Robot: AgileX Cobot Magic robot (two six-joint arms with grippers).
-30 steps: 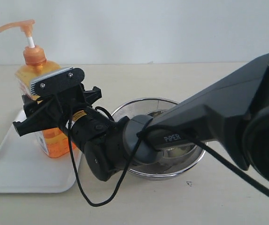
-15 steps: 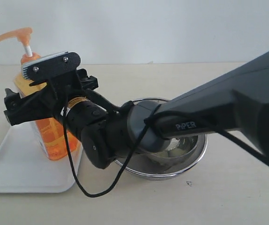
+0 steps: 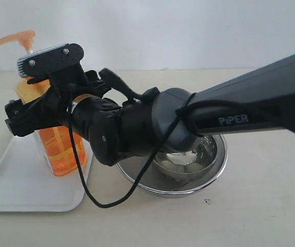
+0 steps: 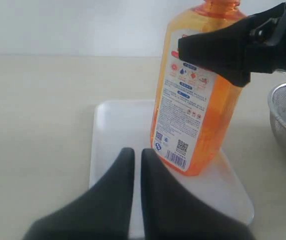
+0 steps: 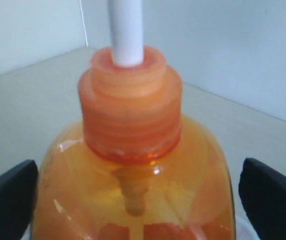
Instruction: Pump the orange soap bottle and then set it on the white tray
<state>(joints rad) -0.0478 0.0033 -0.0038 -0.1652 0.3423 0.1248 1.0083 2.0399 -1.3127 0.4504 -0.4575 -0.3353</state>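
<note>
Over the pale bench [image 3: 260, 206], stretched toward the left: right arm [image 3: 250, 118]. At left, the white tray [image 3: 13, 190]; near it, a steel bowl [image 3: 209, 170]. Upright on the tray's bowl-side end: the orange soap bottle [image 3: 59, 149]. Released, spread wide either side of the bottle's shoulders: right end effector [image 5: 140, 197]. Clenched on nothing, short of the tray facing the bottle: left end effector [image 4: 134, 160].

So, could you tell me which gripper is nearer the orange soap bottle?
Right. The right gripper straddles the orange soap bottle at its shoulders, jaws open; the left gripper is shut, by the white tray, short of the bottle's base.
</note>
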